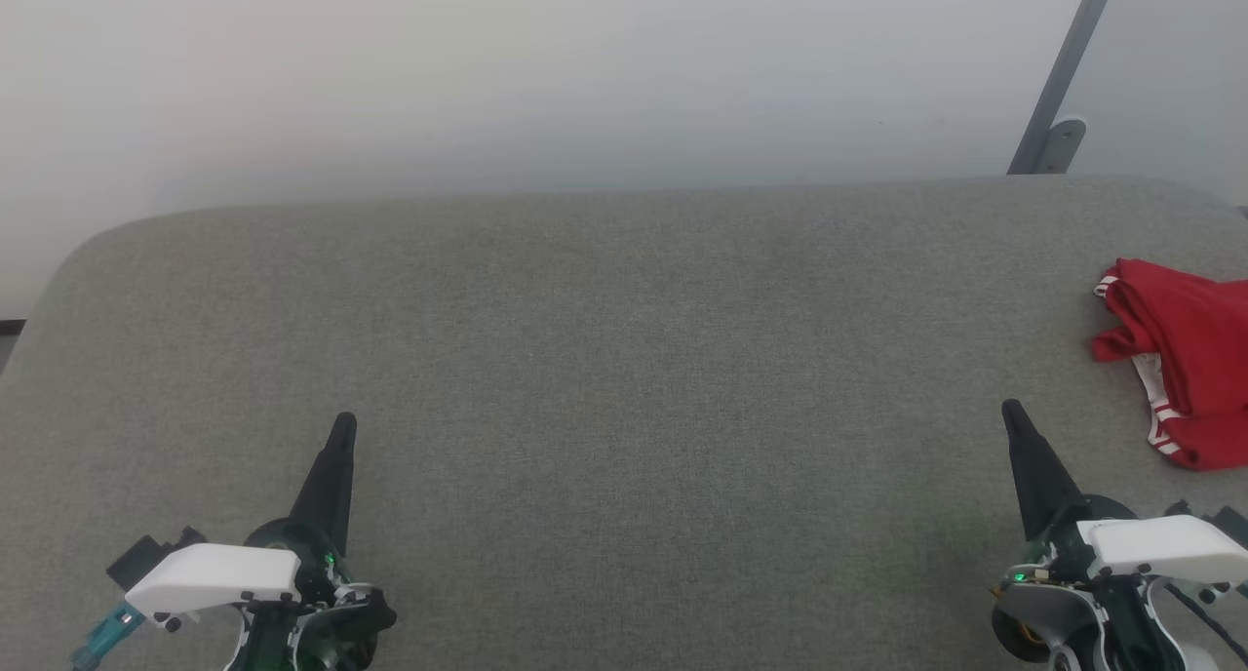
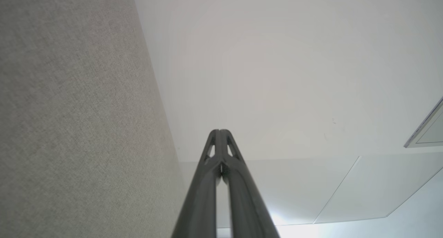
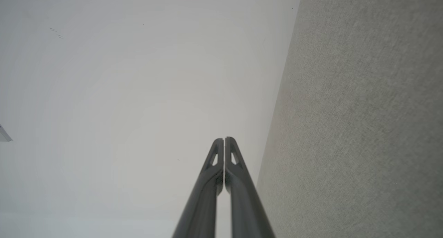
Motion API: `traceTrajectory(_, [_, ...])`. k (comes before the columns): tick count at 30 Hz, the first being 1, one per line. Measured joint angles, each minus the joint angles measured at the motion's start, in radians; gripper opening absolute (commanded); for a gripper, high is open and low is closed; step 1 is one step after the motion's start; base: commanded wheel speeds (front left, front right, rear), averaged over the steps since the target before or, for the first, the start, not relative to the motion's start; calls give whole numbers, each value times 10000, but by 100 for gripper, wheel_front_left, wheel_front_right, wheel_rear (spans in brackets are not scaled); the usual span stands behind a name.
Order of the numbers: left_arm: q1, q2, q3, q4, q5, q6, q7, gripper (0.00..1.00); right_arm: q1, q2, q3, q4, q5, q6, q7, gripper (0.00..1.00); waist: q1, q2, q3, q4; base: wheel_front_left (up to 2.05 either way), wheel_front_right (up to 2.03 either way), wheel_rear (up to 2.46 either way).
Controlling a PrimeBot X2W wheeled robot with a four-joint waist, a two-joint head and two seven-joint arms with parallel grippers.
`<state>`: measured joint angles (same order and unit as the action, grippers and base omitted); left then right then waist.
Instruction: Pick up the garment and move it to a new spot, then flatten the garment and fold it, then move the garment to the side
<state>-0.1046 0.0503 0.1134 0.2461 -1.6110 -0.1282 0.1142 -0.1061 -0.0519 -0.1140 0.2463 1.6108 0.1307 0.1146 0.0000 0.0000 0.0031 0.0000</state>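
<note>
The garment [image 1: 1185, 359] is a folded bright-red cloth with white-striped edges, lying at the right edge of the grey fabric surface [image 1: 624, 378] and cut off by the head view's border. My right gripper [image 1: 1011, 413] hovers at the lower right, shut and empty, a short way left of and nearer than the garment. At the lower left, my left gripper [image 1: 345, 423] is also shut with nothing in it, far from the garment. In both wrist views the fingertips meet: left gripper [image 2: 219, 131], right gripper [image 3: 224, 139].
The grey fabric surface [image 2: 69, 127] spreads wide between the two arms, with a rounded far-left corner. A pale wall [image 1: 585, 76] rises behind it. A grey metal bar [image 1: 1058, 96] leans at the far right behind the surface.
</note>
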Motion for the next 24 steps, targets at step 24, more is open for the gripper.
traceTrajectory(24, [0,0,4,0,0,0,2,0,-1,0,-2,0,0,0,0,0,0,0,0,0,0,0,0])
